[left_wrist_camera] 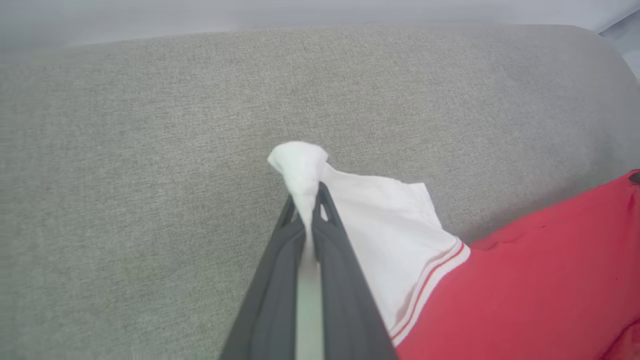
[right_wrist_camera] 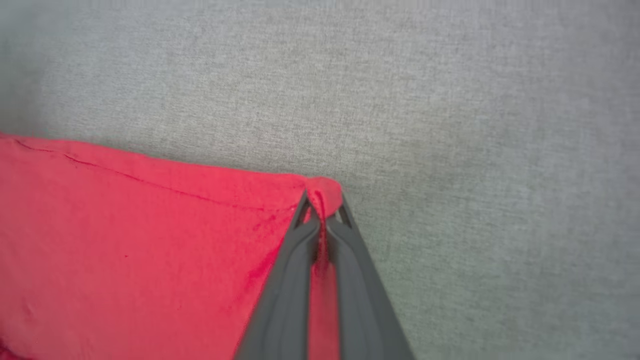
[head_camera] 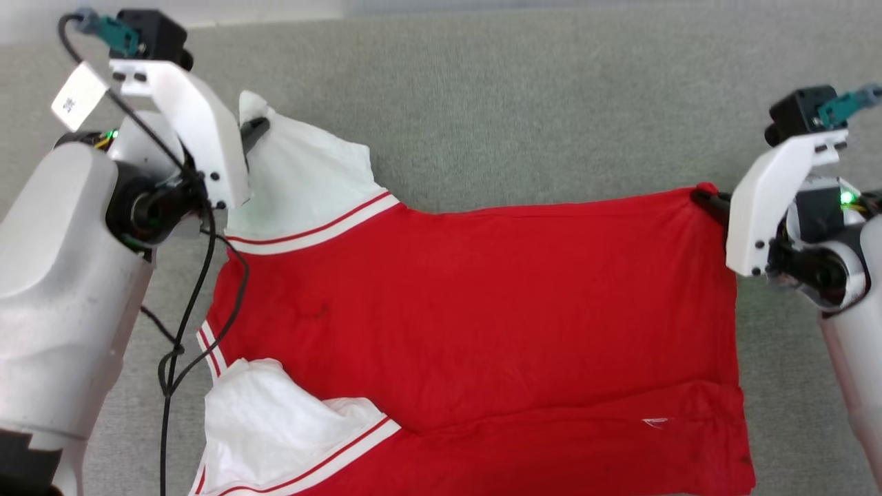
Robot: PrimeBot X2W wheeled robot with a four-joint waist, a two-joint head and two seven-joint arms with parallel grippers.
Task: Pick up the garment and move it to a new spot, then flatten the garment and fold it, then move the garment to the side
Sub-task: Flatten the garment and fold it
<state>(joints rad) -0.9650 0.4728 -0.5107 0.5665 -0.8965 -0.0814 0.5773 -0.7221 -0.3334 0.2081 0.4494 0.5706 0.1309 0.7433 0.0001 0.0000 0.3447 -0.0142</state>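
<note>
Cable (head_camera: 200,289): black lead hanging slack from the left forearm, crossing the garment's left edge; probably just wiring for the wrist camera.

Left gripper (left_wrist_camera: 307,205): jaws pressed together on the tip of the far white sleeve (head_camera: 310,172), with a white tuft bunched above the fingertips. The grip looks placed at the sleeve's outer end so the arm controls the shirt's far-left extremity.

Near white sleeve (head_camera: 275,420): lies rumpled on the shirt's near-left part, ungripped, with red-and-white striped trim at its seam. It will likely need smoothing.

Garment (head_camera: 482,296): red jersey T-shirt lying sideways on the grey surface, sleeves to the left and hem to the right, with a plain red face up. The far edge runs in a nearly straight line from the far sleeve's seam to the right gripper. A long crease crosses the near part.

Right gripper (right_wrist_camera: 322,210): jaws clamped on the far-right red corner, with a small fold of cloth poking past the tips. This hold mirrors the left one, so both arms can tension or lift the far edge together.

Grey upholstered surface (head_camera: 517,103): woven fabric supporting the shirt.

Step judged: both far ends secured, ready for stretching flat or folding the far edge over.
</note>
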